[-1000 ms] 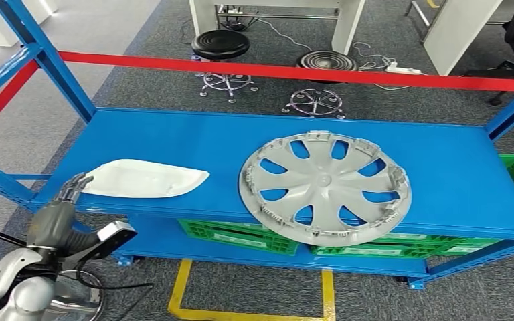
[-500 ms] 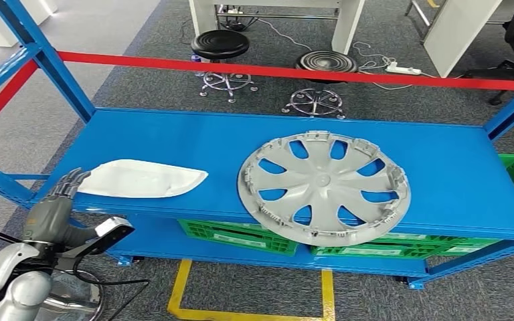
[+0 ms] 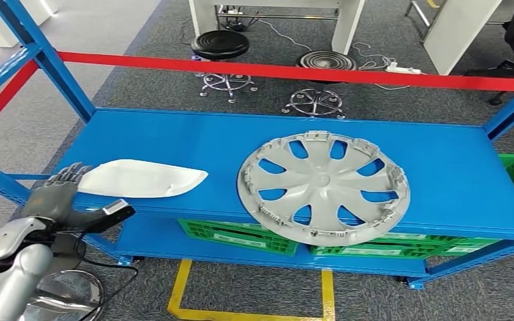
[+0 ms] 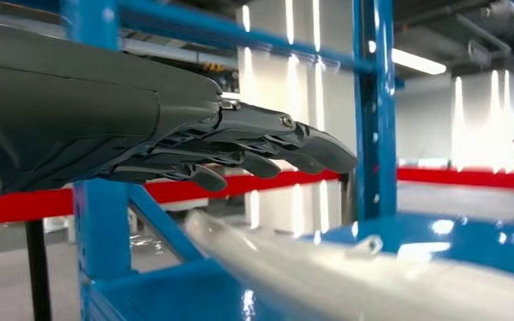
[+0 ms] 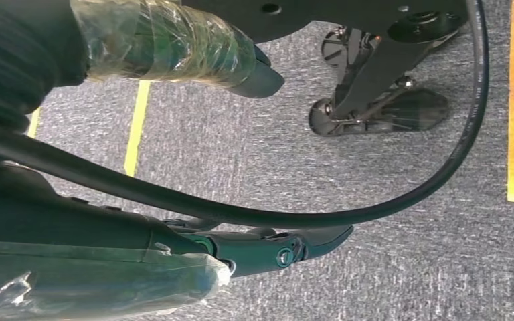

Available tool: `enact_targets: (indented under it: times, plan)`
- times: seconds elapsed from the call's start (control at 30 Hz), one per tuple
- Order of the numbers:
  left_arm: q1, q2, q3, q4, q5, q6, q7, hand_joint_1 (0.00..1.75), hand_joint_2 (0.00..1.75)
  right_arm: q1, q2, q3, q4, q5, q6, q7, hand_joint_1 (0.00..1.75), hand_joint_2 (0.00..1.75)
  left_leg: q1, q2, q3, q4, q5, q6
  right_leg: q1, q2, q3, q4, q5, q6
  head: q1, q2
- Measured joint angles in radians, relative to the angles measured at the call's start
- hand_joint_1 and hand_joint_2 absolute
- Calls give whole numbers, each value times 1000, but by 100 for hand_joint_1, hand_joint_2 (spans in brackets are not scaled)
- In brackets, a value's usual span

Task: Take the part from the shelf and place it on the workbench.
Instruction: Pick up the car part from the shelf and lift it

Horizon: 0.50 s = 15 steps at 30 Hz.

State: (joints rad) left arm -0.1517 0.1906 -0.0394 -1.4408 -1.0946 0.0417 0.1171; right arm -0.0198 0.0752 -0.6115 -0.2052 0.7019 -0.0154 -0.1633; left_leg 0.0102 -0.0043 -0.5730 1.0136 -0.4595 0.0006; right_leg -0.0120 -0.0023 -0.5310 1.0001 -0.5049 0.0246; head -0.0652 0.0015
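A white part [image 3: 140, 178] lies flat on the blue shelf [image 3: 174, 137], close to the front edge and near the left end. It is long, with a rounded end on the left and a pointed end on the right.

The left hand [image 3: 57, 189] is at the left front corner of the shelf, just beside the rounded end of the white part. Its fingers [image 3: 73, 172] are stretched out and a little apart, and their tips reach the edge of the part. It holds nothing. In the left wrist view, the left hand [image 4: 174, 144] hangs flat just above the pale part [image 4: 348, 274], with a gap between them, so it is not gripping it.

A big grey wheel cover [image 3: 324, 186] lies on the same shelf, right of the middle. Its front edge sticks out a bit past the front edge of the shelf. It is well apart from the white part and from the left hand.

The right hand [image 5: 254, 244] is low, over grey carpet [image 5: 388, 267]. Some of it is wrapped in clear plastic, and a black cable [image 5: 401, 194] curves across it. I cannot tell if this hand is open or closed.

Green crates [image 3: 241, 235] sit on the lower shelf. A red bar [image 3: 294, 71] runs across the back of the shelf. Two black stools [image 3: 221, 45] stand on the floor behind it.
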Motion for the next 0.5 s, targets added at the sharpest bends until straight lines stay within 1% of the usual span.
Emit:
enact_targets:
  times: [0.17, 0.5]
  plan:
    - [-58, 7, -11, 95, -4, -5, -3, 0, 175, -3, 0, 0, 0, 9, 1, 0, 0, 175, 0, 0, 0, 0, 0, 0, 0, 0, 0, 0, 0, 0, 0, 0]
    - [-96, 20, -31, 174, -16, -8, 10, 0, 175, -6, 0, 0, 0, 24, 0, 0, 0, 175, 0, 0, 0, 0, 0, 0, 0, 0, -1, 0, 0, 0, 0, 0]
